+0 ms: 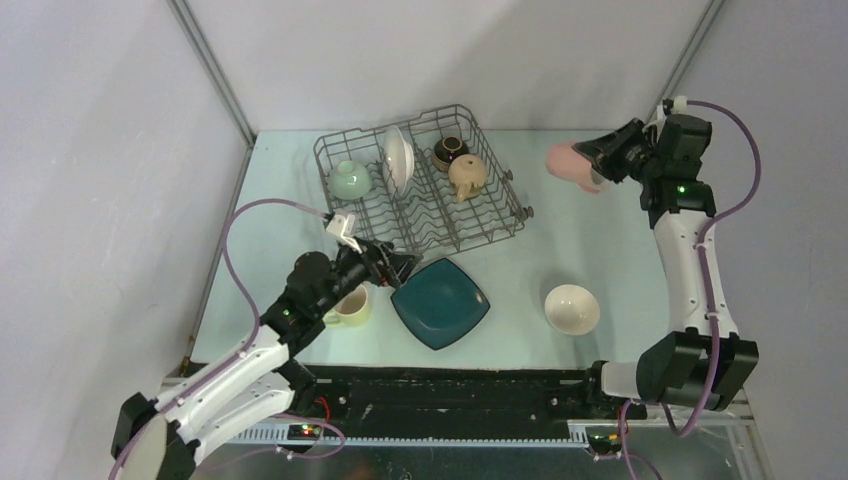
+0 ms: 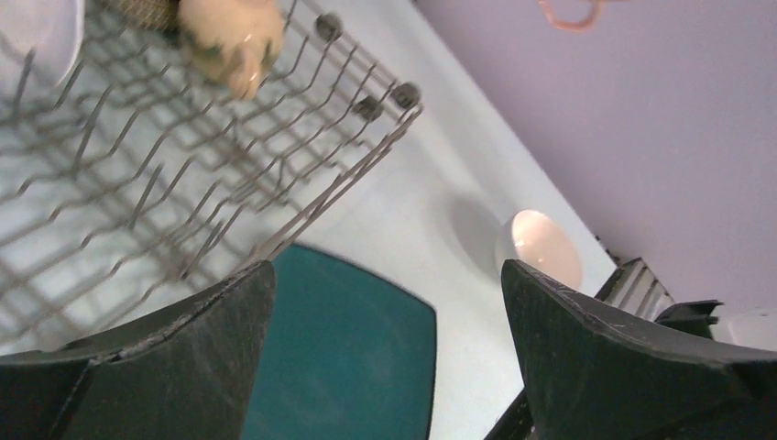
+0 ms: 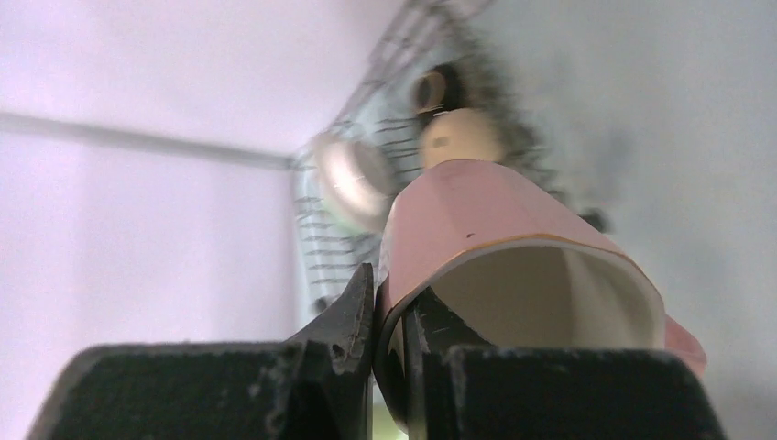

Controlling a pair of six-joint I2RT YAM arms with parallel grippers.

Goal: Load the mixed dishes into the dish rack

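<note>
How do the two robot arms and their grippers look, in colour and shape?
Both arms, the left arm and the right arm, have white links and black joints with small green lights. A purple cable loops beside each. The left gripper and the right gripper are black, with two wedge-shaped fingers.

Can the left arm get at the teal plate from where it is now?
Probably yes. The left gripper is open and hangs right by a corner of the teal plate, with nothing on the plate or between them. The dish rack stands close behind, which may crowd the approach.
</note>
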